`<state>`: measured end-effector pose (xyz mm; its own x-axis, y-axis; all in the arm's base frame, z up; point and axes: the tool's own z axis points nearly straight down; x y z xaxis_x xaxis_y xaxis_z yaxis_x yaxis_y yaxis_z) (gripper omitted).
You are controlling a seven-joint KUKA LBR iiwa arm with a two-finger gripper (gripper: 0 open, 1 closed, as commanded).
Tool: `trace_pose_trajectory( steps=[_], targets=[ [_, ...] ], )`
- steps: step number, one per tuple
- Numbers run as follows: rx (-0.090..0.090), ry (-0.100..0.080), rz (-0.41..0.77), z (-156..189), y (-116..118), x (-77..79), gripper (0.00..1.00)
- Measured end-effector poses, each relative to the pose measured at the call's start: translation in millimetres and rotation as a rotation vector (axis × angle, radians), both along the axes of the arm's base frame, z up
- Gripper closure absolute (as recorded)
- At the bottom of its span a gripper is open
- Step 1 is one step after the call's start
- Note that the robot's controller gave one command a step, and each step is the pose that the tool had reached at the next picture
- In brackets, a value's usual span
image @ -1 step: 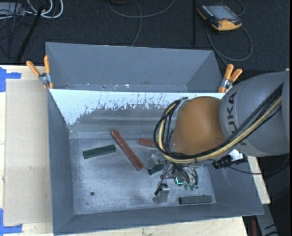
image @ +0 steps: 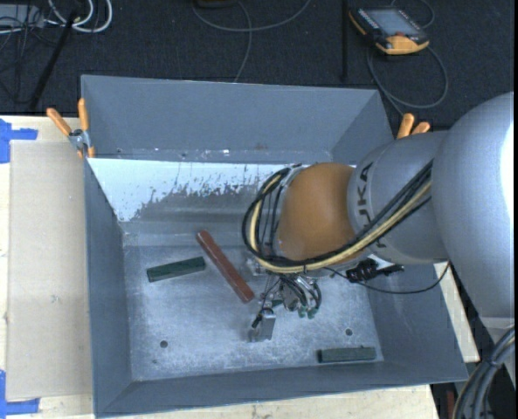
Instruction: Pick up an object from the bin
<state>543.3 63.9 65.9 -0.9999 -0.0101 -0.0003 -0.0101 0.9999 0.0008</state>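
My pincer [image: 263, 326] hung over the middle of the bin [image: 110, 321] floor. With it as the dial's centre, a long slat [image: 224, 265] lay slantwise at eleven o'clock, its near end just beside me. A short bar [image: 176, 270] lay farther out at ten o'clock, just left of the slat. A second bar [image: 347, 353] lay at four o'clock, near the bin's front wall.

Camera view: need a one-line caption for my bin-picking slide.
Pincer low in the grey bin beside the lower end of a reddish-brown bar; a green bar and a dark bar lie apart.
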Motion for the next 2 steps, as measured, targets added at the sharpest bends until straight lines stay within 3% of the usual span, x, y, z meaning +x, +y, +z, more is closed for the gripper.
trace_pose_trajectory(
  steps=[1, 2],
  targets=[
    [0.001, -0.008, 0.0, 4.6, 13.8, 79.0, 0.0],
    [0.0, -0.001, -0.003, 3.9, 12.9, 75.9, 1.0]
  ],
)
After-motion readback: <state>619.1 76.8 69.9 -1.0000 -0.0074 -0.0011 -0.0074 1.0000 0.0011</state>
